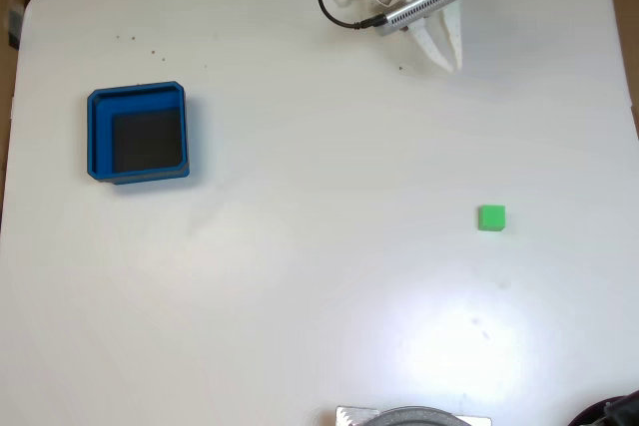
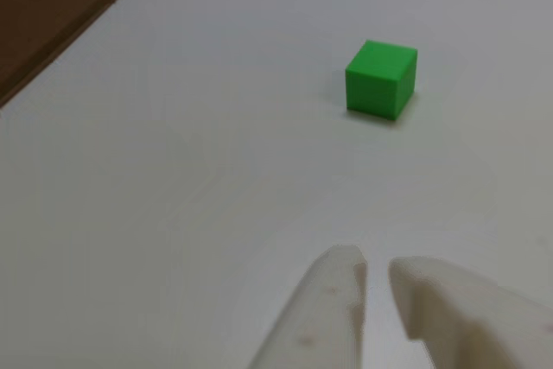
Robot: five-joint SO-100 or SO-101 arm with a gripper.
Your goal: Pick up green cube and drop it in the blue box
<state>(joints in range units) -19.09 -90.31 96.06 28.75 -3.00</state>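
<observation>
One green cube (image 1: 491, 217) sits alone on my white table (image 1: 319, 276), at about 4 o'clock from centre in the fixed view, well apart from everything. My gripper (image 1: 451, 60) hangs up near the 1 o'clock edge of the table, white fingers pointing down toward the cube, tips nearly together with just a thin slit between, holding nothing. The blue box (image 1: 138, 134) is far over at 9 o'clock, dark floor bare, walls upright. A black cable (image 1: 334, 7) loops by the arm at 12. In the other view, the cube (image 2: 381, 79) rests flat at 1 o'clock, and the gripper (image 2: 376, 274) comes in from the 6 o'clock edge, well short of the cube, fingers (image 2: 333, 308) almost closed. A brown strip (image 2: 52, 6) shows at 10 o'clock beyond the table edge.
</observation>
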